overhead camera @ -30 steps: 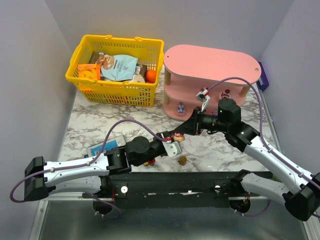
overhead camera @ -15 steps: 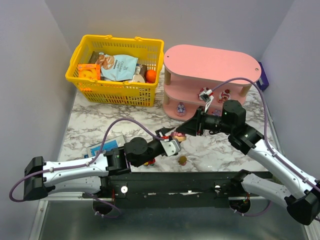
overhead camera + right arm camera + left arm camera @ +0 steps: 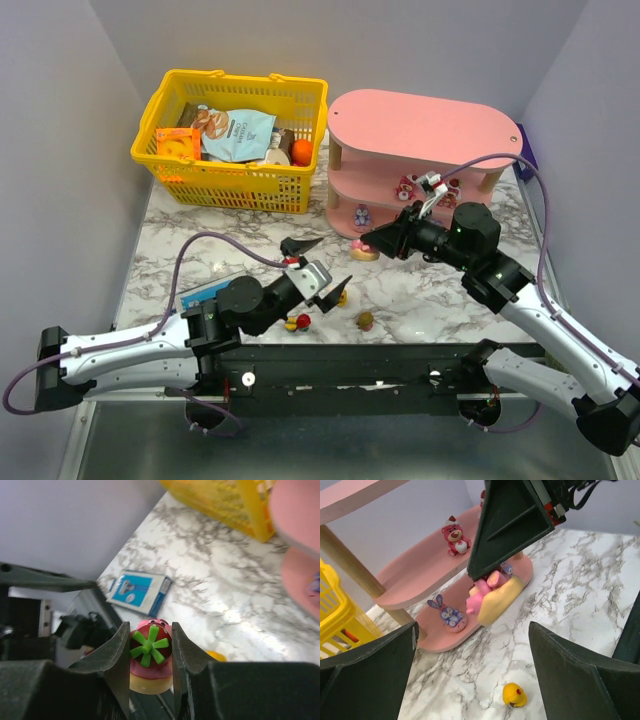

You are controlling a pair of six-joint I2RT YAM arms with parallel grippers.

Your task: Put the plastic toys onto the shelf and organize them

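— Which toy is it?
— A red figurine (image 3: 149, 652) with green leaves on top and a yellow base. The right gripper (image 3: 150, 630) is clamped on it, above the table (image 3: 440, 300), just beside the shelf (image 3: 430, 125), by its lowest tier.
— Any writing?
— There's print on the snack packet (image 3: 237, 133) in the basket (image 3: 215, 185), too small to read.
— And the left gripper (image 3: 321, 268)?
— Its jaws are spread wide.

The grey-veined marble desk (image 3: 190, 245) carries a yellow mesh basket (image 3: 235, 185) at the upper left and the pink shelf (image 3: 425, 125) just beside it at the upper right. A flat blue box (image 3: 197, 294) lies at the lower left. Near the bottom centre lie a red-and-yellow toy (image 3: 298, 322), a yellow duck (image 3: 514, 695) and a brownish toy (image 3: 366, 320). On the shelf, a purple bunny (image 3: 449, 616) stands on the bottom tier and a red bear (image 3: 454, 534) on the middle one.
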